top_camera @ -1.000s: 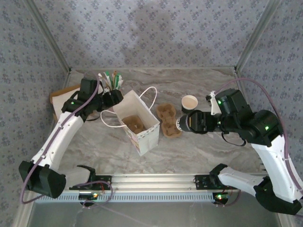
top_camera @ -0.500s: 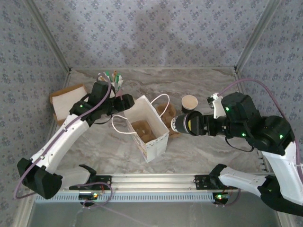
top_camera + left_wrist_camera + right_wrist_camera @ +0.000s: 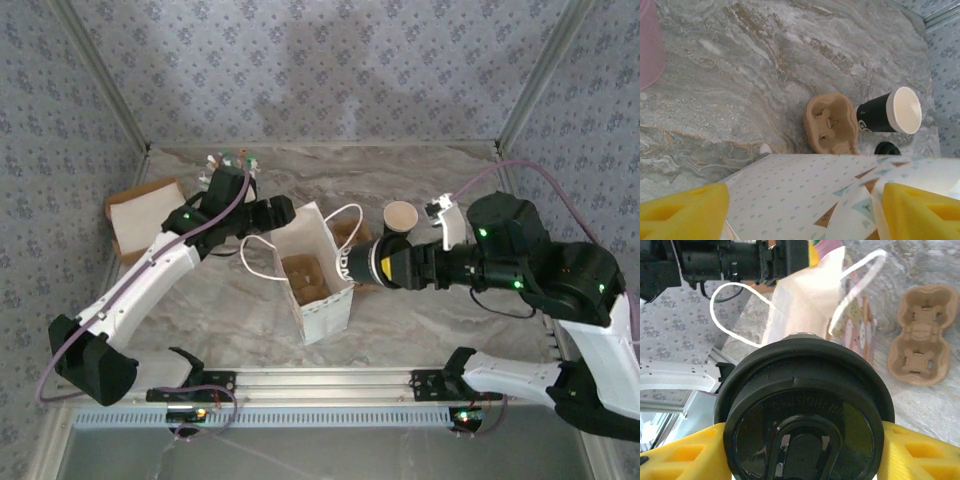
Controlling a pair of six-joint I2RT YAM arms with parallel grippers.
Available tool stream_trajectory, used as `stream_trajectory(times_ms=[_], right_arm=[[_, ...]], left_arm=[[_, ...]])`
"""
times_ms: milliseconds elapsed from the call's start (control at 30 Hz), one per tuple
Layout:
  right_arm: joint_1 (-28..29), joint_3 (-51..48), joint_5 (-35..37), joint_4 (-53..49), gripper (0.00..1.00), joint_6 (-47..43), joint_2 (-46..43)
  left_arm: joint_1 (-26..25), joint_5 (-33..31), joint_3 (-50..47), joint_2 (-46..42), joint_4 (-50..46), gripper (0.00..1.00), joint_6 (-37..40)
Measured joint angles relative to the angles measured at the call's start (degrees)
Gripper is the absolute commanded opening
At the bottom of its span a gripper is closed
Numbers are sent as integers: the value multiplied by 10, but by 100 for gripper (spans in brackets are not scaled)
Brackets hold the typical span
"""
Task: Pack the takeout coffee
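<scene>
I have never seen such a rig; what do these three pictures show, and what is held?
Two robot arms stand at a marbled table. One picture looks down from above; the others come from cameras on the wrists. The left end effector is open at the rim of a white paper bag with a cardboard cup carrier inside. The right end effector holds a black-lidded paper cup sideways beside it. A second carrier, a dark paper cup and a pink cup of straws rest on the table.
</scene>
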Motion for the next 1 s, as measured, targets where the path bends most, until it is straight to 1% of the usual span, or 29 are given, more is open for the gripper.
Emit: stream_trajectory(times_ms=[200, 333, 433, 500, 667, 800, 900, 1000], right_arm=[[50, 51, 21, 1, 62, -10, 76], [73, 83, 42, -3, 62, -18, 132], [81, 108, 57, -13, 62, -22, 163], [87, 127, 67, -25, 62, -26, 183], [104, 184, 99, -63, 63, -35, 240], [117, 223, 123, -96, 63, -41, 290], [123, 256, 139, -124, 63, -45, 328], [130, 288, 155, -149, 63, -48, 364]], left_arm=[[30, 4, 25, 0, -6, 94, 12], [38, 13, 38, -8, -16, 99, 18], [49, 19, 40, -28, -22, 99, 22], [66, 24, 41, -47, -27, 99, 22], [133, 41, 35, -104, -37, 99, 24], [189, 63, 8, -144, -47, 99, 26], [221, 80, -20, -153, -50, 96, 28], [240, 90, -53, -153, -51, 90, 31]])
